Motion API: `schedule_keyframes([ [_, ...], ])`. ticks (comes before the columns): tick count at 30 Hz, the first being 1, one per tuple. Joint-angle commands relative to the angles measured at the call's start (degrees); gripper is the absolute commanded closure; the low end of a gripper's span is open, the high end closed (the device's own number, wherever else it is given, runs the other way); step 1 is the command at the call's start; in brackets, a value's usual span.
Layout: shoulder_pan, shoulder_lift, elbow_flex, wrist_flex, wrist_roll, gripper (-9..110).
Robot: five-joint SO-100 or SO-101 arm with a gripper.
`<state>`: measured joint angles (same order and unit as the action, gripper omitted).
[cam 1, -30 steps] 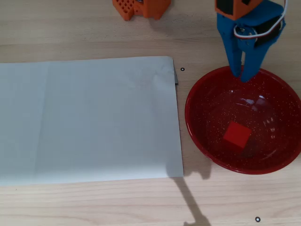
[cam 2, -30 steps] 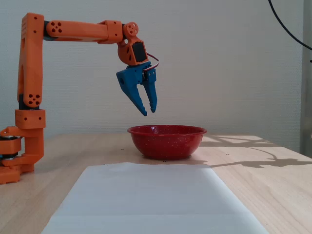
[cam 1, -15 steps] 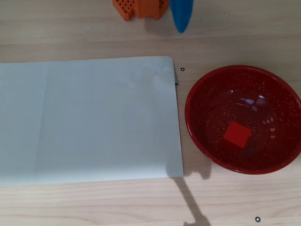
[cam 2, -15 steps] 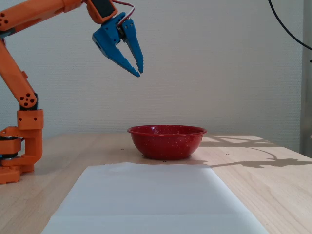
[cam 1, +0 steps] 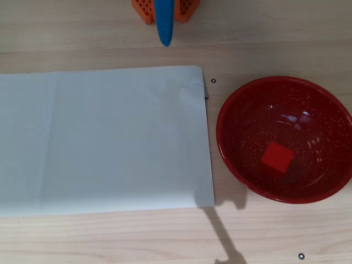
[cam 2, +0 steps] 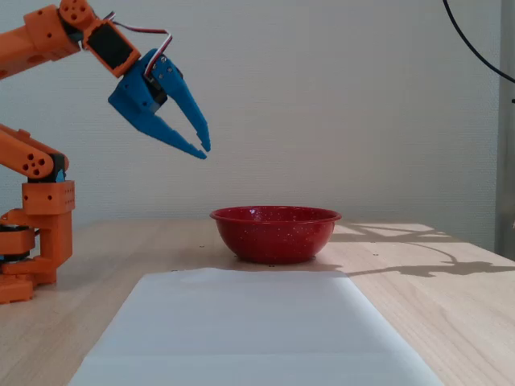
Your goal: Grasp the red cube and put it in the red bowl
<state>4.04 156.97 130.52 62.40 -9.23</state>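
From above, the claw (cam 1: 165,38) has pulled back from the bowl (cam 1: 231,104) to the top edge, past the paper (cam 1: 104,137); the cube (cam 1: 276,157) sits inside the bowl, so the job looks done. It is small, matte, bright red

From the side, the claw (cam 2: 201,148) hangs high, left of the bowl (cam 2: 275,233), tips nearly together, empty

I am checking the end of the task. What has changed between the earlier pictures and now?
The gripper has risen from just above the red bowl and pulled back toward the arm's base, to the left in the fixed view. Its fingers have nearly shut and hold nothing. The red cube stayed inside the bowl; the bowl and the white sheet did not move.
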Motion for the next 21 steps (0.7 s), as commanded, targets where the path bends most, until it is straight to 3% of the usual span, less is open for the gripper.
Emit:
schedule_keyframes([
  [1, 0.09, 6.59, 3.34, -5.98, -1.85, 101],
  [9, 1.58, 20.04, 26.46, -20.39, -2.37, 101],
  [21, 2.11, 31.64, 48.87, -27.95, 1.05, 101],
])
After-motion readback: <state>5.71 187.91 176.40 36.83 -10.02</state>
